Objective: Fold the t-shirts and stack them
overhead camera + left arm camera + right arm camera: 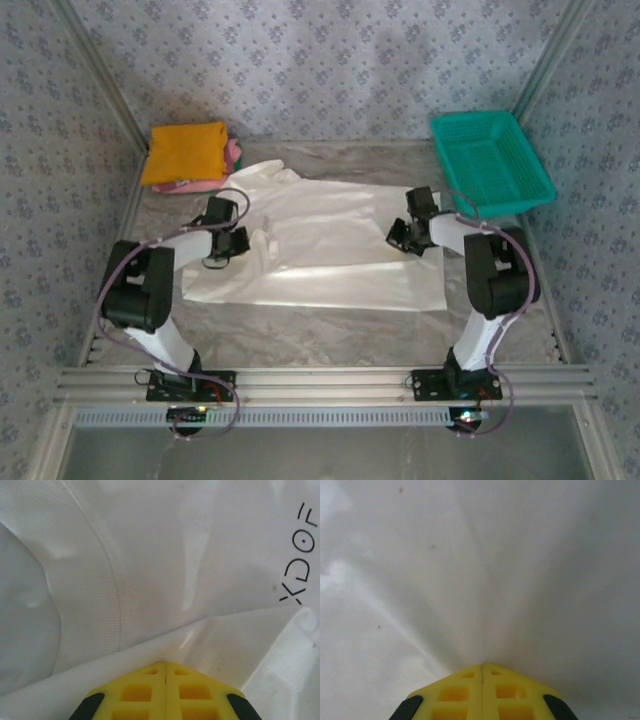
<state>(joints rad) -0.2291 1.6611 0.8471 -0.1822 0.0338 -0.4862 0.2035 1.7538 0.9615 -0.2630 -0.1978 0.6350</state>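
Note:
The large white t-shirt [330, 245] lies spread across the middle of the table, half folded along its length. My left gripper [236, 243] is at its left end near the collar, yellow fingers [145, 690] shut on a fold of the white cloth [200, 645]; the ribbed collar [90, 580] and black lettering [300, 555] show ahead. My right gripper [408, 237] is at the shirt's right end, its yellow fingers [465, 692] shut on the white cloth [485, 605], which pulls into creases at the tips. A folded orange shirt [183, 152] lies on pink and green ones [234, 155] at the back left.
A teal mesh basket [490, 160] stands at the back right corner. Patterned walls close in the table on three sides. A metal rail [320, 383] runs along the near edge by the arm bases.

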